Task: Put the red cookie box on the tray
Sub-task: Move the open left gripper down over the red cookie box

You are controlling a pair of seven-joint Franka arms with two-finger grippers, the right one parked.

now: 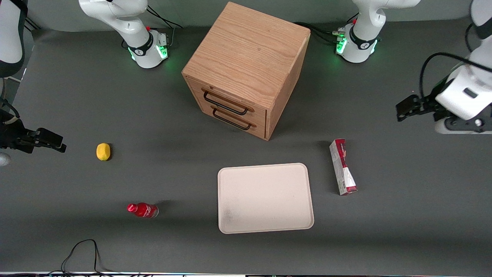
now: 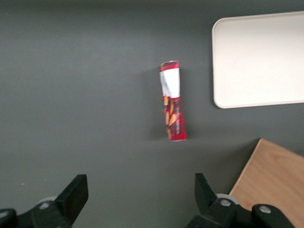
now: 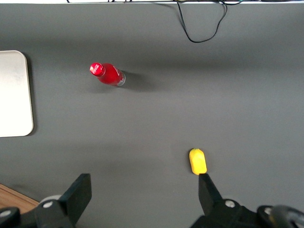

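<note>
The red cookie box [image 1: 343, 167] lies flat on the grey table beside the tray [image 1: 265, 198], toward the working arm's end, with a gap between them. The tray is cream-beige and bare. My left gripper [image 1: 400, 109] hangs above the table, farther from the front camera than the box and further toward the working arm's end. In the left wrist view the gripper [image 2: 139, 185] is open with only bare table between its fingers. The box [image 2: 173, 100] lies well ahead of the fingertips, and the tray [image 2: 259, 59] sits beside it.
A wooden drawer cabinet [image 1: 246, 69] with two black handles stands farther from the front camera than the tray. A yellow lemon [image 1: 103, 151] and a small red bottle [image 1: 143, 210] lie toward the parked arm's end. A black cable [image 1: 82, 250] loops near the table's front edge.
</note>
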